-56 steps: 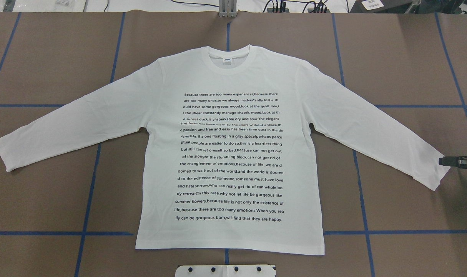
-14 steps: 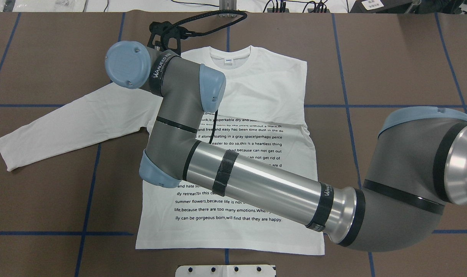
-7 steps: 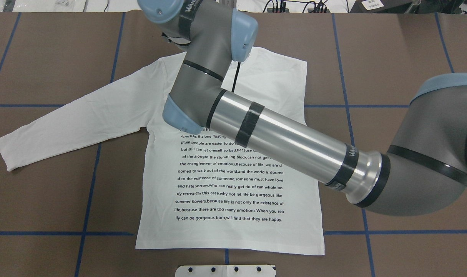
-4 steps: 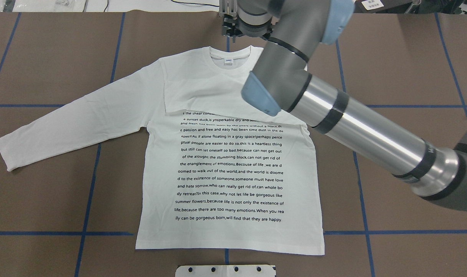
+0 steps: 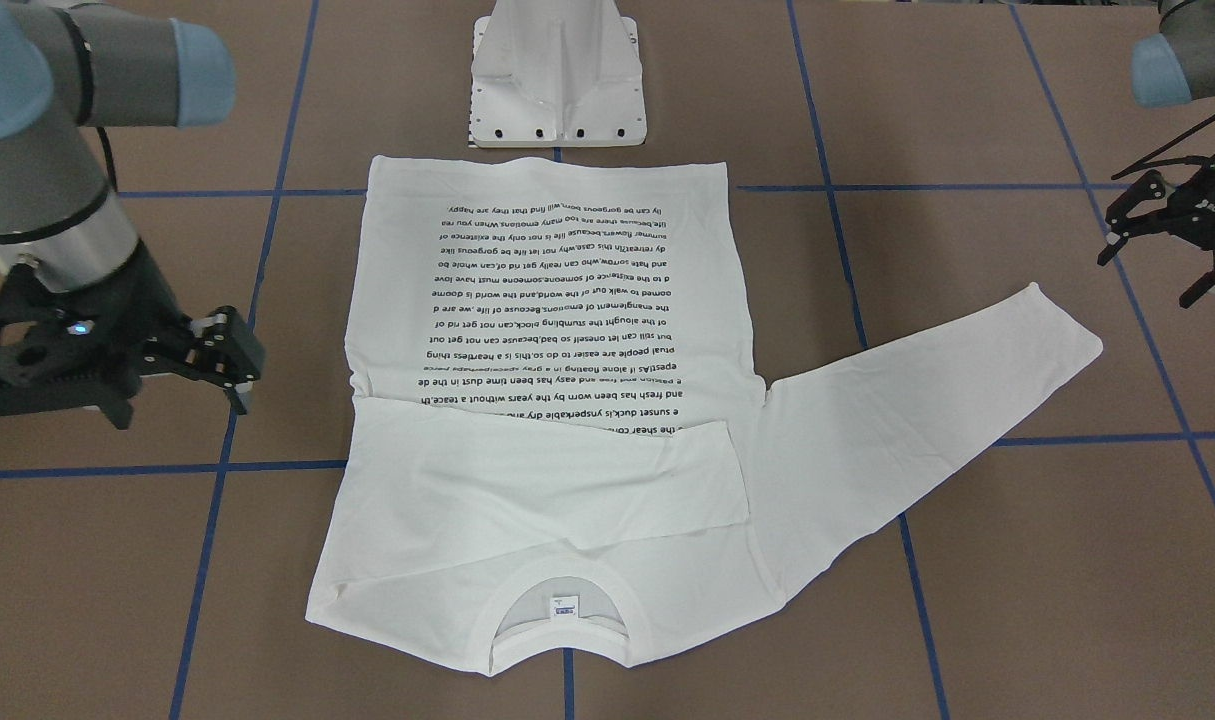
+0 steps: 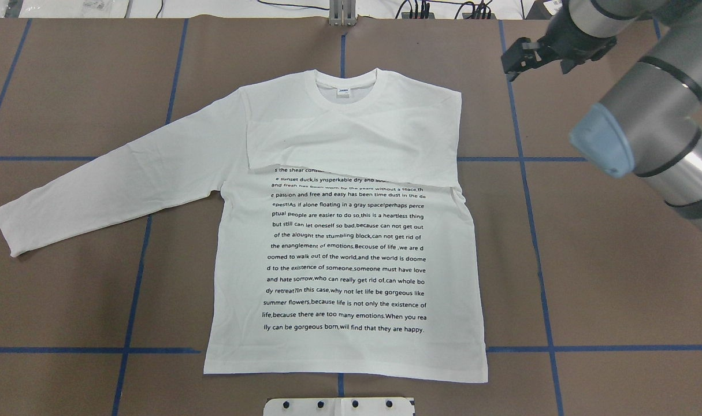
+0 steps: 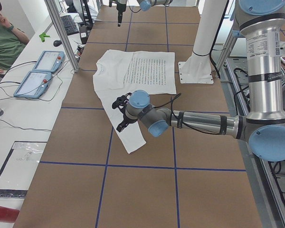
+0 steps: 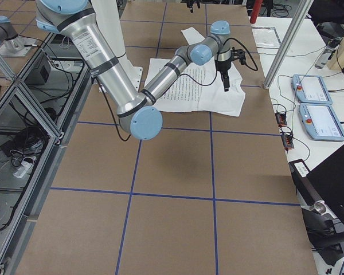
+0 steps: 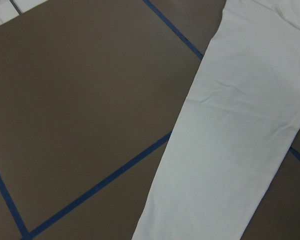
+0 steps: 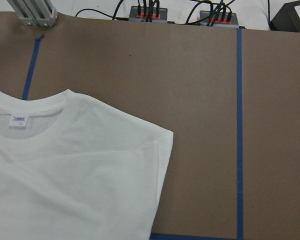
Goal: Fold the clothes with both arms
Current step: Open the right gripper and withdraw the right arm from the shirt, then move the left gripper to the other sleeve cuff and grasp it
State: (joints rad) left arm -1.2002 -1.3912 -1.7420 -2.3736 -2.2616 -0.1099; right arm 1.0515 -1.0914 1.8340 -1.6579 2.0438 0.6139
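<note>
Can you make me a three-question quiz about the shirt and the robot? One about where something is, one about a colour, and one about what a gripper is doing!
1. Where does the folded sleeve lie?
A. Under the hem
B. Across the chest, covering the top of the text
C. Off the shirt, on the table

2. What colour are the tape lines on the table?
A. Red
B. Yellow
C. Blue

3. What is the left gripper doing?
A. Open, holding nothing
B. Shut on the sleeve
C. Shut on the collar

Answers: 1 B, the sleeve hides the first lines of text. 2 C, the grid is blue. 3 A, its fingers are spread apart with nothing between them.
</note>
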